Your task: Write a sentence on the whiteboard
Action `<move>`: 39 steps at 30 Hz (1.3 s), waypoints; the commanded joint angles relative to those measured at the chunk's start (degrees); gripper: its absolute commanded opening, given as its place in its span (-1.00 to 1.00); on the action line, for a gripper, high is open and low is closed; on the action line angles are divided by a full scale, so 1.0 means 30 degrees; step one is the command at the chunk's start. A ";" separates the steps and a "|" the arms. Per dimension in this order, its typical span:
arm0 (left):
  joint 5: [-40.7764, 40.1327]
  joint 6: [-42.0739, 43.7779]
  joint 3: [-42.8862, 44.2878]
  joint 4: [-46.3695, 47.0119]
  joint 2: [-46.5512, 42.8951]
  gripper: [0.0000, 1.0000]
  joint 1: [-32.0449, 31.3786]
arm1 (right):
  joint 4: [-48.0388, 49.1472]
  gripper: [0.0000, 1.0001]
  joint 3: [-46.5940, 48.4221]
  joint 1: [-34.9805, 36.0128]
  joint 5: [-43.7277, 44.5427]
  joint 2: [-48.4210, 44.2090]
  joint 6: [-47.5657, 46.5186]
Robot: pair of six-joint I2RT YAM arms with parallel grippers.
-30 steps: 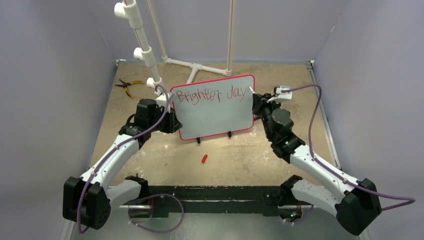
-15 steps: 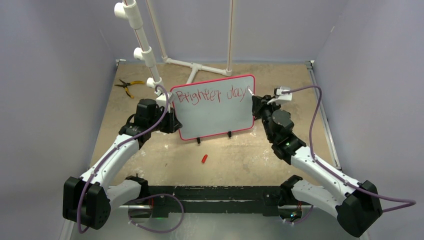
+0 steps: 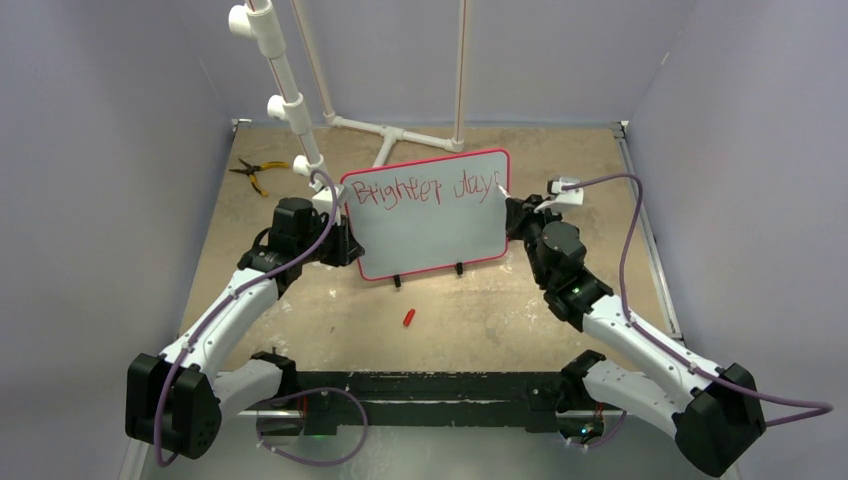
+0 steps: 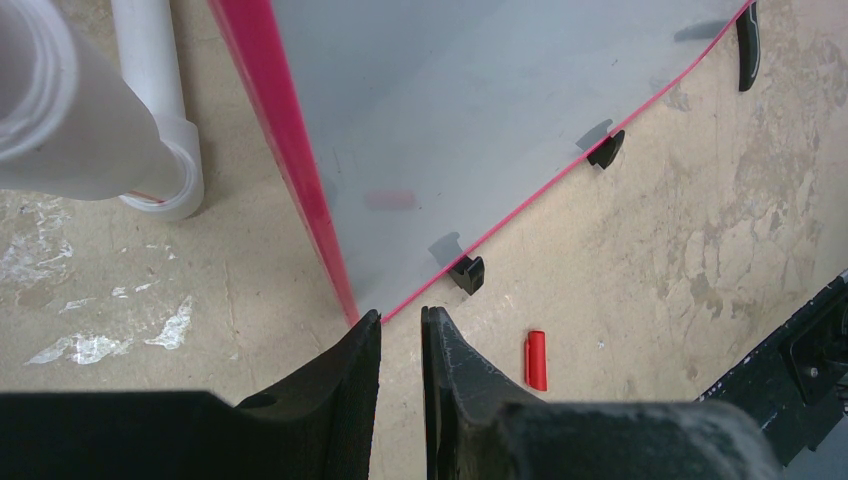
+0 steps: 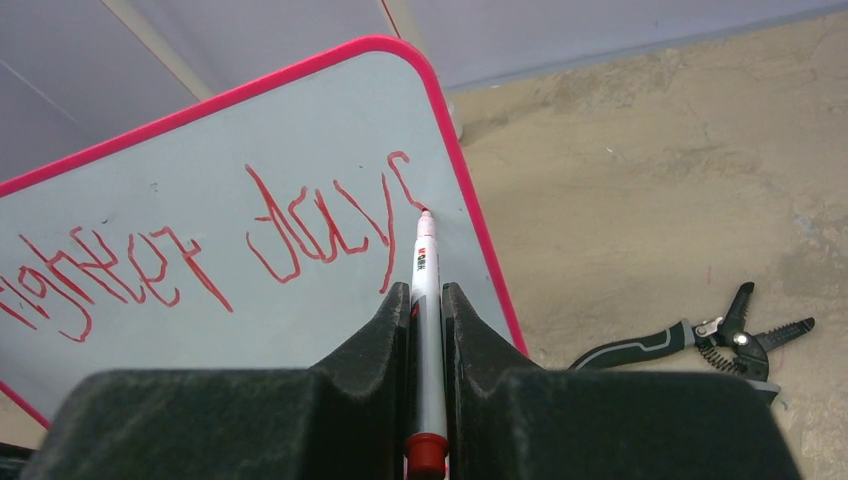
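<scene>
Right gripper (image 5: 425, 296) clamps the marker (image 5: 423, 250) at the whiteboard (image 5: 200, 170) edge; the stroke could overrun the frame (image 5: 489, 250). Left gripper (image 4: 400, 318) hovers near the corner.

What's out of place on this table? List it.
The red marker cap lies loose on the table in front of the whiteboard, apart from the marker clamped in the right fingers. Yellow-handled pliers lie at the far left.

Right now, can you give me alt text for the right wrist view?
The right gripper holds a white marker, its red tip on the whiteboard at the rightmost stroke of the red lettering, which ends in "days". Black-handled pliers lie on the table to the right.
</scene>
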 commanded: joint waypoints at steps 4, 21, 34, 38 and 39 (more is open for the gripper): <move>0.0239 0.0000 -0.0040 0.0705 -0.0312 -0.60 0.0100 | -0.0695 -1.00 0.0012 -0.0060 0.0573 -0.0398 0.0489; 0.0272 0.0000 -0.0041 0.0706 -0.0437 -0.60 0.0100 | 0.0250 -1.00 -0.0257 -0.0038 -0.1266 -0.0170 -0.0152; -0.0010 -0.0144 -0.0098 0.0821 -0.0954 -0.60 0.0100 | 0.0157 -1.00 -0.0845 -0.0016 -0.1365 -0.3104 -0.0241; 0.0055 -0.0226 -0.0125 0.0846 -0.1150 -0.53 0.0100 | 0.0126 -1.00 -0.0976 -0.0039 -0.1875 -0.3562 -0.0247; 0.0066 -0.0248 -0.0128 0.0901 -0.1207 -0.51 0.0100 | 0.0114 -1.00 -0.0999 -0.0028 -0.2037 -0.3659 -0.0263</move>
